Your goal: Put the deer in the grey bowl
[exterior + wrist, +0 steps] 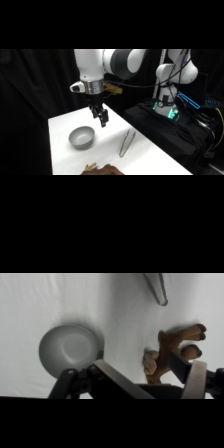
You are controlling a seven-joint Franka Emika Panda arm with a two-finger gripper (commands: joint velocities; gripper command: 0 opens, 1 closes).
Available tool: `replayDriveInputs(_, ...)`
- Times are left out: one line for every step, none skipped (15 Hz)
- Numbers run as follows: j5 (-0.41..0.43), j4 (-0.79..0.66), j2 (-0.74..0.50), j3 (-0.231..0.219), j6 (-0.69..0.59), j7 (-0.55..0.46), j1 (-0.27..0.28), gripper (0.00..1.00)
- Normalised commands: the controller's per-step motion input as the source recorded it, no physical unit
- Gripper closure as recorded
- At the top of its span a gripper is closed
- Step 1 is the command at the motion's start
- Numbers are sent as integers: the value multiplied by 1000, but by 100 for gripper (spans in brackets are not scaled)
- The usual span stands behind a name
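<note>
- I am the white arm, and my two-finger gripper (101, 118) hangs above the white table (150, 155), clear of its surface, just past the bowl's 1 o'clock edge in the side view.
- In the wrist view my two fingers (196, 380) stand spread apart, rising from the bottom edge, and I see nothing pinched between them; I hold nothing.
- The small round matte grey bowl (70, 349) sits empty on the table, at about 9 o'clock from my fingers in the wrist view, and at about 8 o'clock from the gripper in the side view.
- The small dark brown toy deer (170, 351) with its lighter tan antlers lies on its side on the table, at roughly 3 o'clock from the bowl in the wrist view, apart from it. One of my fingers crosses in front of its body there.
- In the side view the deer shows only as a brown shape at the table's near edge, about 6 o'clock from the bowl.
- The slim metal tongs (126, 142) lie apart from both, at 3 o'clock from the bowl in the side view.
- I judge this to be the approach: the deer is not yet gripped.
- Next, I reckon, I must go down over the deer's body, straddle it with open fingers, close, lift, then carry it across to the bowl without brushing the tongs.
</note>
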Motion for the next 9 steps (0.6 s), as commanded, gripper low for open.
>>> replayDriveInputs(-25, 660, 491, 32, -150, 193, 93, 0)
replayDriveInputs(-37, 680, 500, 21, -148, 212, 99, 0)
replayDriveInputs(-54, 714, 526, 5, -143, 230, 103, 0)
replayDriveInputs(-39, 723, 527, 4, -164, 193, 91, 0)
replayDriveInputs(-67, 744, 559, -14, -144, 197, 94, 0)
replayDriveInputs(-45, 752, 571, -13, -153, 165, 83, 0)
replayDriveInputs(-43, 752, 568, -17, -165, 159, 87, 0)
replayDriveInputs(-46, 761, 568, -20, -182, 171, 103, 0)
replayDriveInputs(-38, 767, 556, -15, -210, 166, 115, 0)
